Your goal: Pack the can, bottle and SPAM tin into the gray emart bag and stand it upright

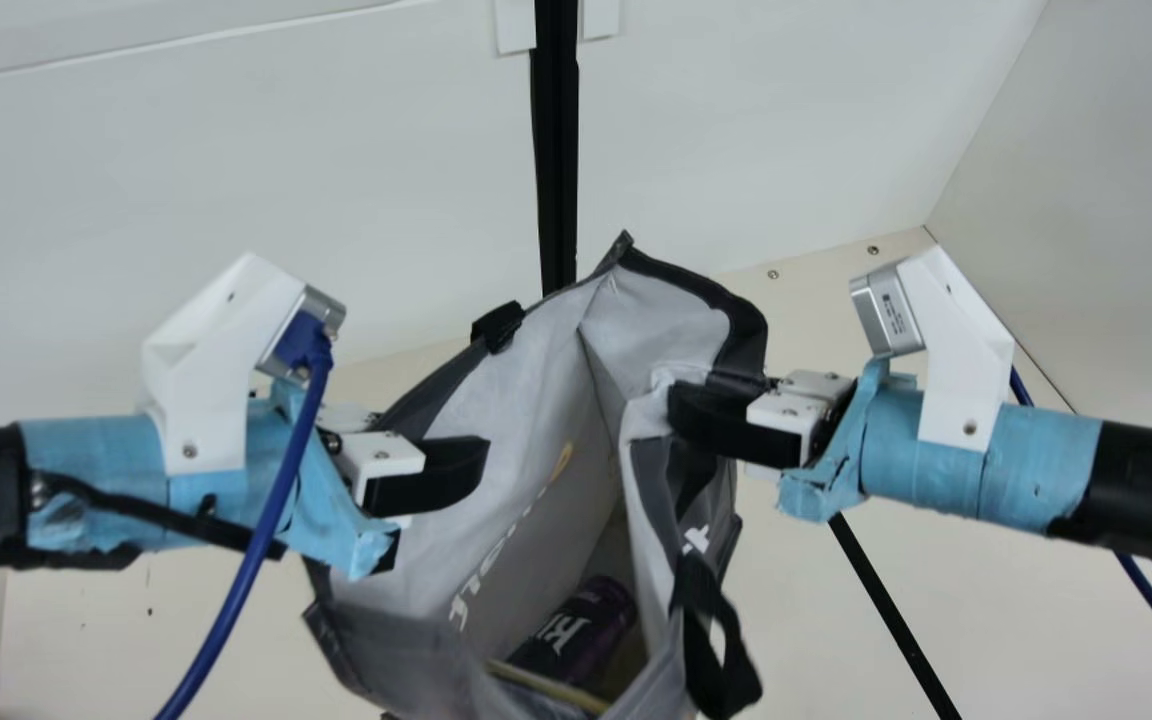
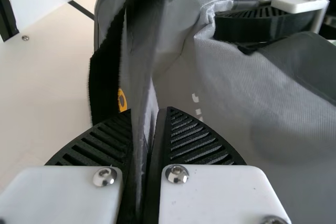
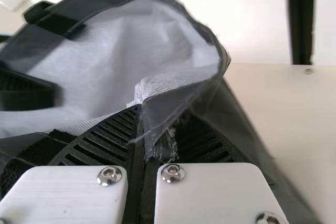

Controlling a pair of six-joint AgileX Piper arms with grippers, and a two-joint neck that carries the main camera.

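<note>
The gray bag (image 1: 536,560) hangs between my arms with its mouth toward the main view's camera. My left gripper (image 1: 416,480) is shut on its left rim; in the left wrist view the cloth runs between the fingertips of the left gripper (image 2: 149,145). At the opposite rim my right gripper (image 1: 701,415) is shut, and in the right wrist view the right gripper (image 3: 142,140) pinches the dark-edged cloth. A dark purple can (image 1: 586,620) lies inside the bag, near the bottom, beside a yellowish strip-like edge (image 1: 546,685).
A black strap loop (image 1: 721,660) dangles from the bag's right side. Behind stand a white wall (image 1: 236,200) and a black vertical post (image 1: 557,150). The cream table (image 1: 136,640) spreads below, and a blue cable (image 1: 261,540) hangs from the left wrist.
</note>
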